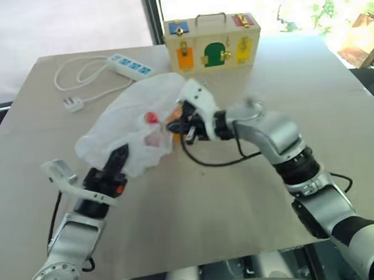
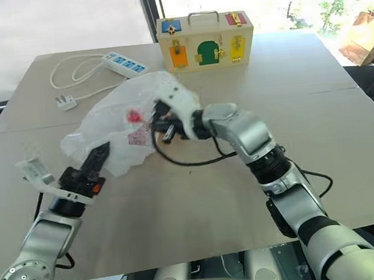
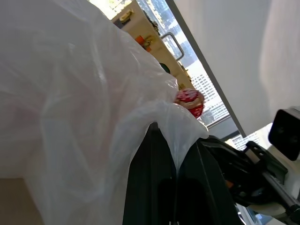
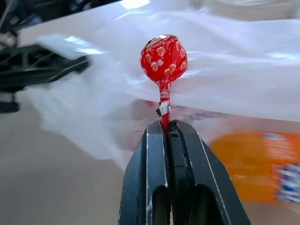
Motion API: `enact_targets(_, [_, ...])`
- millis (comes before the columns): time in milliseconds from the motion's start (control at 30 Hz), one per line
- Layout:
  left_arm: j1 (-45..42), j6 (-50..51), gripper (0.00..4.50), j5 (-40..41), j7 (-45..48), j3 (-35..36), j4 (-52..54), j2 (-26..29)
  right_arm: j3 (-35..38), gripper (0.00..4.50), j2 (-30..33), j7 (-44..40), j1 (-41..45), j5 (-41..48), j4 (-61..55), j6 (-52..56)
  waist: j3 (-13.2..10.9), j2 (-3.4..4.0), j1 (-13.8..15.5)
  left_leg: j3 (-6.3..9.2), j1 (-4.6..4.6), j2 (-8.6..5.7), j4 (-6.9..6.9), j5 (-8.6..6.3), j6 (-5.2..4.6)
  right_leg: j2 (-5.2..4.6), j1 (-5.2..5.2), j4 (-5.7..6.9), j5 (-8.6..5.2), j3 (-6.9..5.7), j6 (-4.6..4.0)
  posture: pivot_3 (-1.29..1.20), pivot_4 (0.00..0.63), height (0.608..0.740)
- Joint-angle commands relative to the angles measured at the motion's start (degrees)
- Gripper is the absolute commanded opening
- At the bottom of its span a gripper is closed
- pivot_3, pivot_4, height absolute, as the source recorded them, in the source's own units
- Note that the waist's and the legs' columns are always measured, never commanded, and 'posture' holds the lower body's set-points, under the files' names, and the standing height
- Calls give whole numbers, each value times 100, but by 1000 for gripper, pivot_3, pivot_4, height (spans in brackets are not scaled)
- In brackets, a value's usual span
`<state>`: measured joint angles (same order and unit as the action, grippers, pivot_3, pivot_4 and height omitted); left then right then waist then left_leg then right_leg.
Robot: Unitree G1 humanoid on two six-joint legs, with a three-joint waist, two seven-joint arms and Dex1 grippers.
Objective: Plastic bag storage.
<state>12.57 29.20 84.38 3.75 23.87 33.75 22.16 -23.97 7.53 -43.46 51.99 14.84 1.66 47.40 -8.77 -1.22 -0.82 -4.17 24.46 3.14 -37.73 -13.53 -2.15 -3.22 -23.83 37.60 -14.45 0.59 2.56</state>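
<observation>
Both grippers are clamped shut on something at the crumpled plastic bag (image 1: 134, 121), which lies on the table (image 1: 198, 204) between them and toward the left side. On the largest scale, that pale table carries the bag at its middle, a wooden box (image 1: 213, 42) with coloured doors and latches at the far edge, and a white power strip (image 1: 129, 65) with its coiled cord to the far left.

Left gripper (image 1: 119, 155) pinches the near edge of the bag; the left wrist view shows a fold of thin white film caught between its two closed black fingers (image 3: 145, 187), the rest of the bag billowing up over them.

Right gripper (image 4: 166, 124) reaches in from the right, just beside the bag's right side, its fingers pressed tight on the stick of a red lollipop (image 4: 164, 58) with a strawberry-print wrapper. The lollipop's head stands against the bag's film. An orange bottle (image 4: 255, 166) lies behind, seen blurred beside the plastic.
</observation>
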Motion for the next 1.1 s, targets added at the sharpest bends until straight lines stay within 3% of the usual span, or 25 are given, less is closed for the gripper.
enact_targets(33, [7,-166,0,-28,29,0,273,-88,-356,23,243,-296,-41,-229,-190,-330,0,0,0,2,0,0,0,0,0,-2,1,0,0,-2,0,0,150,739])
enact_targets(267, [95,-539,0,235,-203,257,255,-416,-239,23,292,-395,-85,-192,-48,-383,-1,-1,-15,0,1,0,0,0,0,-1,-5,0,0,-2,-1,0,150,739])
enact_targets(467, [192,-484,0,220,-21,168,304,-368,-348,23,362,-480,5,-353,82,-536,-1,-2,-12,-1,4,0,0,0,0,-3,-4,-2,0,-1,-1,0,150,739])
enact_targets(700, [330,-279,0,189,234,-244,481,-326,-37,23,-712,373,579,-598,856,-778,-3,0,-73,-6,2,-2,0,0,0,6,-9,3,0,4,-1,0,150,739])
enact_targets(800, [327,-336,0,151,226,-225,409,-328,562,769,-1300,832,823,-368,1003,-886,-4,1,-93,3,10,3,1,1,2,10,-14,4,-1,-3,-1,0,150,739])
enact_targets(1033, [257,-494,0,281,69,66,227,-330,297,4264,-710,507,331,-664,766,-975,3,-11,-3,8,20,-11,1,1,2,-36,-9,-8,-1,-24,-1,0,150,739])
enact_targets(1100, [240,-552,0,348,-2,189,151,-333,257,4457,-400,291,187,-682,718,-1032,2,-11,-6,8,20,-14,1,2,2,-40,-8,-10,-1,-26,-1,0,150,739])
